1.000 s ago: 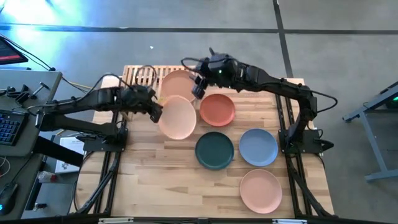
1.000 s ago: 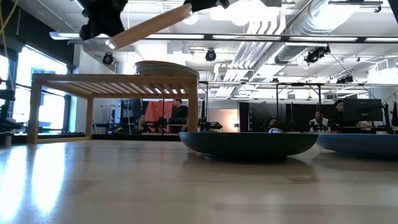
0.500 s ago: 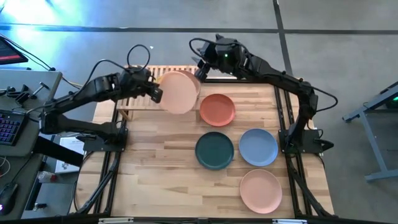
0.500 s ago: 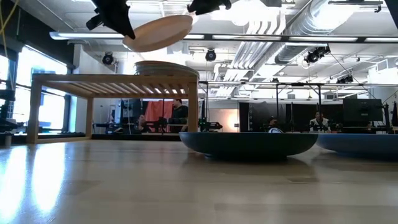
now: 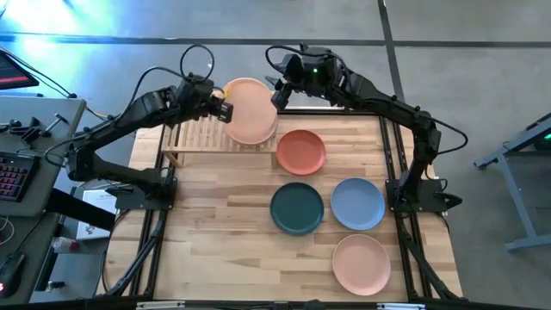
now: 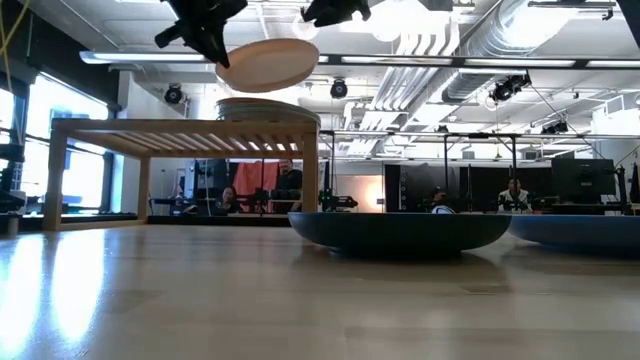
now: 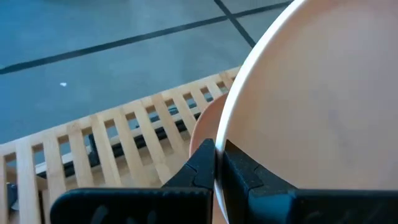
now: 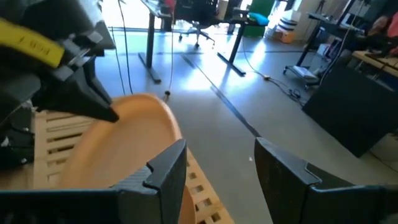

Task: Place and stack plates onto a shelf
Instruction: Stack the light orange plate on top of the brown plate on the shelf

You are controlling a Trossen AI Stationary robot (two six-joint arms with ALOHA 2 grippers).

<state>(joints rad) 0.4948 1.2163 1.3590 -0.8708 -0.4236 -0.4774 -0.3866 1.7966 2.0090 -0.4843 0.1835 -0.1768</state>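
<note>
My left gripper (image 5: pixel 220 110) is shut on a pale peach plate (image 5: pixel 250 110), which hangs over the right part of the light-wood shelf (image 5: pixel 194 131). In the low view this plate (image 6: pixel 268 64) floats a little above a stack of plates (image 6: pixel 268 107) that rests on the shelf's slatted top (image 6: pixel 180 128). My right gripper (image 5: pixel 280 91) stands open just off the held plate's far right rim and touches nothing; its two fingers (image 8: pixel 166 167) are spread with only air between them. My left gripper pinches the plate's rim (image 7: pixel 217 148) on its left side between the two fingers, one on the upper face and one beneath. The fingers come from the table's left, slanting down. The plate is lifted clear above the stack, almost level, its right side slightly higher.
On the tabletop in front of the shelf lie a terracotta red plate (image 5: pixel 300 151), a dark teal plate (image 5: pixel 297 207), a light blue plate (image 5: pixel 358 203) and a peach-pink plate (image 5: pixel 362 263). The shelf's left half (image 7: pixel 112 143) shows bare slats.
My left gripper has carried the plate up and toward the table's far edge, from in front of the shelf to above the stack. The plate has gone from steeply tilted to nearly level. My right gripper has come off the plate's high end and drawn back toward the far edge.
</note>
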